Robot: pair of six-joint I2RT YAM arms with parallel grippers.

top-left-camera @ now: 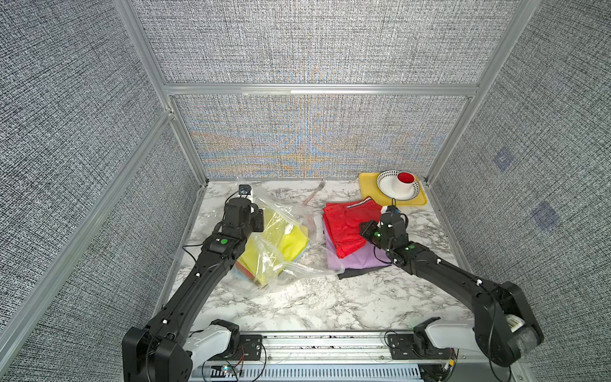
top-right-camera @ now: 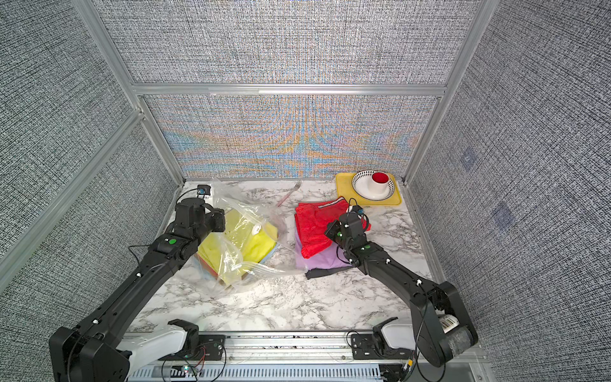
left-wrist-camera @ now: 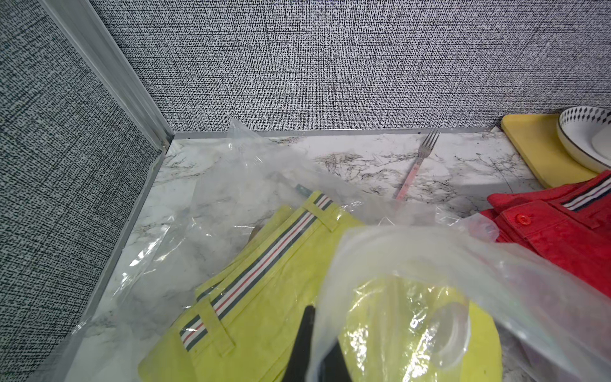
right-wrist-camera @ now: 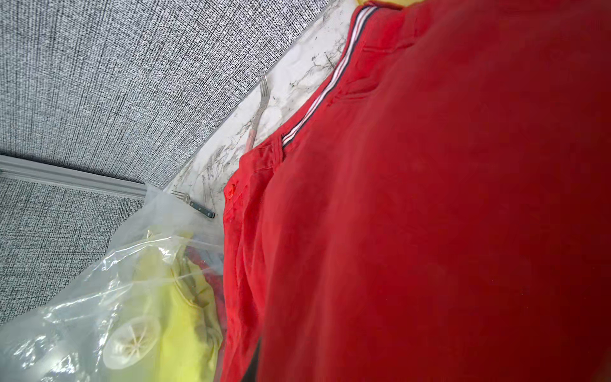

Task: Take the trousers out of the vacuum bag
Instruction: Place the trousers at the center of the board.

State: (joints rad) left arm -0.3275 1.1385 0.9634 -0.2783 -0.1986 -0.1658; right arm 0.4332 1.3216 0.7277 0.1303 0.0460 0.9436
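Two black robot arms work over one marble-patterned table (top-left-camera: 314, 304), where six pairs of trousers are split evenly: three inside the vacuum bag (top-left-camera: 297, 268), three out of it. The single see-through bag lies crumpled on the left half of the table, its one white round valve (top-right-camera: 256, 229) facing up. Through the film, the yellow trousers (top-left-camera: 291, 244) lie on top, with the edges of the orange trousers (top-right-camera: 213, 271) and the light blue trousers (top-right-camera: 271, 253) showing beneath them.

Just beside the bag, on the right half, the other three form one stack: the red trousers (top-left-camera: 344, 225) with a striped waistband on top, the lilac trousers (top-left-camera: 350, 261) under them and the dark grey trousers (top-left-camera: 355, 274) at the bottom.

The left gripper (left-wrist-camera: 319, 330) sits over the bag's left edge, its fingers closed tight on a raised fold of the bag's film. The right gripper (top-left-camera: 366, 229) rests at the right edge of the red trousers, its fingers buried in the red cloth that fills the right wrist view and drawn narrow on it.

Along the back wall lie two forks: a pink-handled fork (top-left-camera: 315, 192) in the open between the two groups, and a dark-handled fork (right-wrist-camera: 193, 205) at the bag's far edge. In the far right corner, one yellow tray (top-left-camera: 367, 187) carries one white patterned bowl (top-left-camera: 385, 185), and in it stands one white cup (top-left-camera: 405, 189) with a red inside.
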